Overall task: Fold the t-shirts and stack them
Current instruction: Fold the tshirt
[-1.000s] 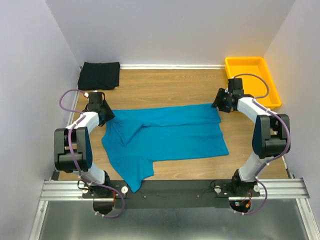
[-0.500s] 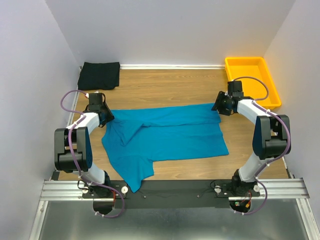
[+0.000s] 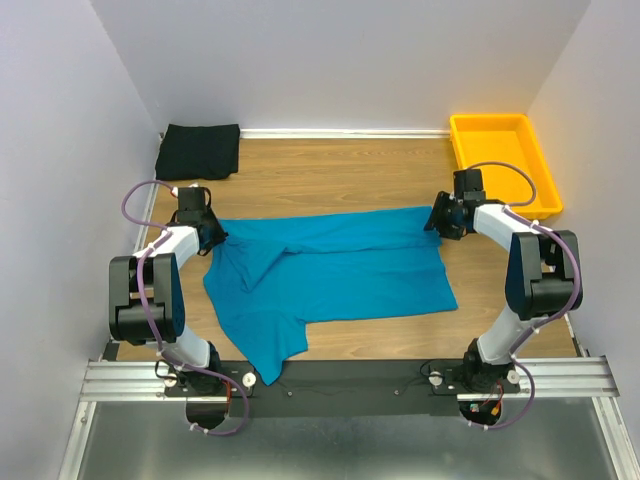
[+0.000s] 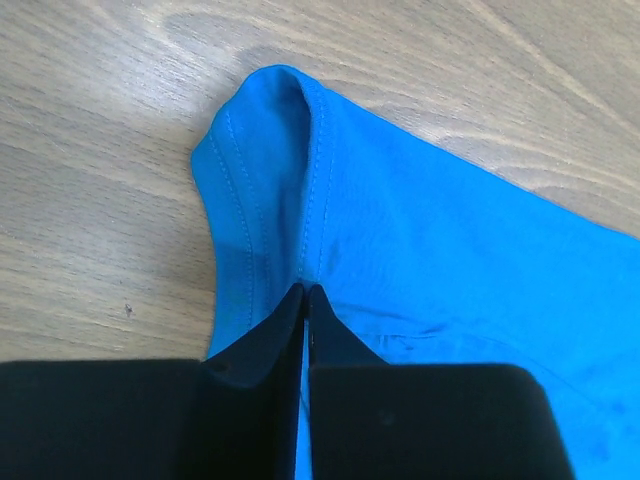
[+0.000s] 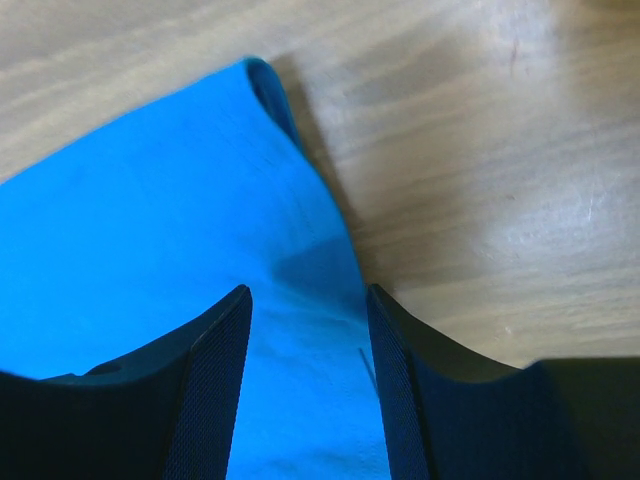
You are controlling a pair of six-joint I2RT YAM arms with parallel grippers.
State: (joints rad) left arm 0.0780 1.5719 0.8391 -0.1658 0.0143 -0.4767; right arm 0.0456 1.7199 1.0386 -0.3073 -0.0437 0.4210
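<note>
— What takes up the most room?

— The wooden table (image 3: 330,168), walled in on three sides. Spread over its middle is the teal-blue t-shirt (image 3: 340,272), lying flat with its length running left to right. Its far portion is doubled over as a band, and one sleeve juts toward the near edge on the left.

— And after that?

— The yellow tray (image 3: 497,150) sits in the far right corner, apart from the shirt. In the far left corner the black t-shirt (image 3: 199,150) lies folded into a compact rectangle against the wall, well apart from the teal one.

— Where are the arms?

— Each reaches to one far corner of the teal-blue t-shirt, the left arm to the left corner, the right arm to the right corner.

— How does the left tool (image 4: 303,292) stand?

— Its two black fingers are pressed together with barely a slit between them, pinching a raised fold of the stitched hem, which lifts off the wood there.

— And the right tool (image 5: 308,290)?

— Half open. Its fingers straddle the shirt's edge near the corner, with blue cloth lying between them. The right-hand finger is over the cloth's border, beside bare wood; whether the tips touch the cloth cannot be told.
</note>
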